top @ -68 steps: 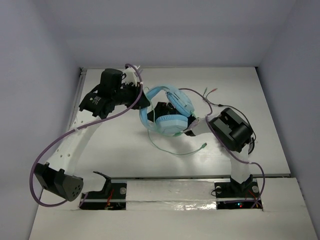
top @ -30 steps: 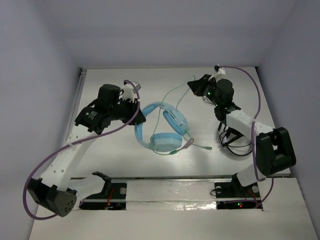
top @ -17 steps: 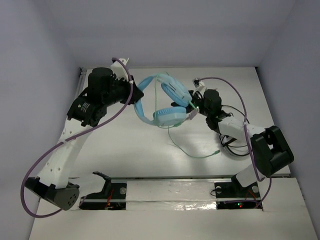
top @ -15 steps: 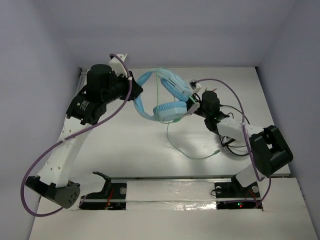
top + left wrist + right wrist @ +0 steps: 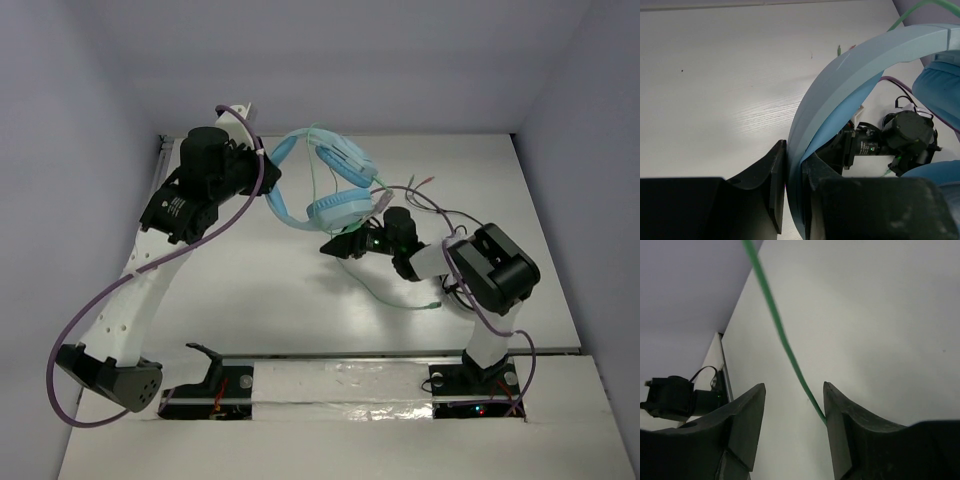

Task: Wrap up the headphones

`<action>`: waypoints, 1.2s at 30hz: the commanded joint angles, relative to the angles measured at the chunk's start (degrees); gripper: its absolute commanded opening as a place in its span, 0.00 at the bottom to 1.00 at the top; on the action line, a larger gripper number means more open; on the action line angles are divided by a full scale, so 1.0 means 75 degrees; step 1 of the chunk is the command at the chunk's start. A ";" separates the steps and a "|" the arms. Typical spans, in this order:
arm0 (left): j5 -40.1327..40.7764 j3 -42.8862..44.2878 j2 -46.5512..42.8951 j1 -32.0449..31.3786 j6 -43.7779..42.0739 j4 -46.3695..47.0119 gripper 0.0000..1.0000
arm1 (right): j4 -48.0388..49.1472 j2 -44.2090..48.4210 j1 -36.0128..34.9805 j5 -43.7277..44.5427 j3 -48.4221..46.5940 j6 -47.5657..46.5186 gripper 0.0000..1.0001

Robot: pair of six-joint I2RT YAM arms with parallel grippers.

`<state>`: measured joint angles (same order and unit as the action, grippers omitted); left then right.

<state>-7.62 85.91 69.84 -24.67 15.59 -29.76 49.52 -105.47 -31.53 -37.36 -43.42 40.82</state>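
The light blue headphones [image 5: 325,190] hang in the air over the back middle of the table. My left gripper [image 5: 268,180] is shut on their blue headband [image 5: 865,75], which sits pinched between the jaws in the left wrist view. The pale-green cable [image 5: 385,298] drops from the ear cups [image 5: 340,208] to the table, ending in a plug [image 5: 432,305]. My right gripper [image 5: 335,247] is open just below the ear cups. In the right wrist view the cable [image 5: 775,320] runs between the spread fingers [image 5: 747,415] and touches the right one.
A coiled black cable bundle [image 5: 452,290] lies at the right, partly hidden under my right arm [image 5: 490,265]. Two more plug ends [image 5: 425,183] lie to the right of the headphones. Grey walls close the table at the back and sides.
My right gripper has moved from beside the ear cup down and left to below the headphones, with the cable between its fingers. The left gripper has raised the headphones slightly.
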 commanded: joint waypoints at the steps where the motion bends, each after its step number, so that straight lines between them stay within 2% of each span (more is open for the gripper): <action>1: -0.0180 0.0509 -0.0149 0.0019 0.0429 0.0828 0.00 | 0.1027 -0.0105 -0.0109 -0.0011 0.0199 0.0077 0.57; 5: -0.0109 0.0534 -0.0055 0.0019 0.0405 0.0874 0.00 | 0.1249 -0.0047 -0.0179 0.0258 0.0597 0.0159 0.62; 18: 0.0230 0.1342 0.0249 0.0019 0.0218 0.0698 0.00 | 0.1577 0.0305 -0.0249 0.1548 0.2214 0.0253 0.63; 25: 0.0230 0.1448 0.0449 0.0019 0.0171 0.0745 0.00 | 0.1975 0.0165 -0.0495 0.1701 0.2660 0.0405 0.55; 31: 0.0616 0.1577 0.0613 0.0019 0.0101 0.0733 0.00 | 0.2819 0.0094 -0.0764 0.1724 0.3350 0.0885 0.52; 34: 0.0746 0.1483 0.0695 0.0019 0.0089 0.0838 0.00 | 0.2668 0.0456 -0.1057 0.1969 0.3562 0.1003 0.46; 36: 0.0839 0.1355 0.0719 0.0019 0.0136 0.0921 0.00 | 0.1967 0.0889 -0.1385 0.2309 0.3598 0.0921 0.43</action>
<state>-2.52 93.86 76.47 -24.67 14.50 -29.78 66.04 -102.19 -39.18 -23.57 -17.43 47.83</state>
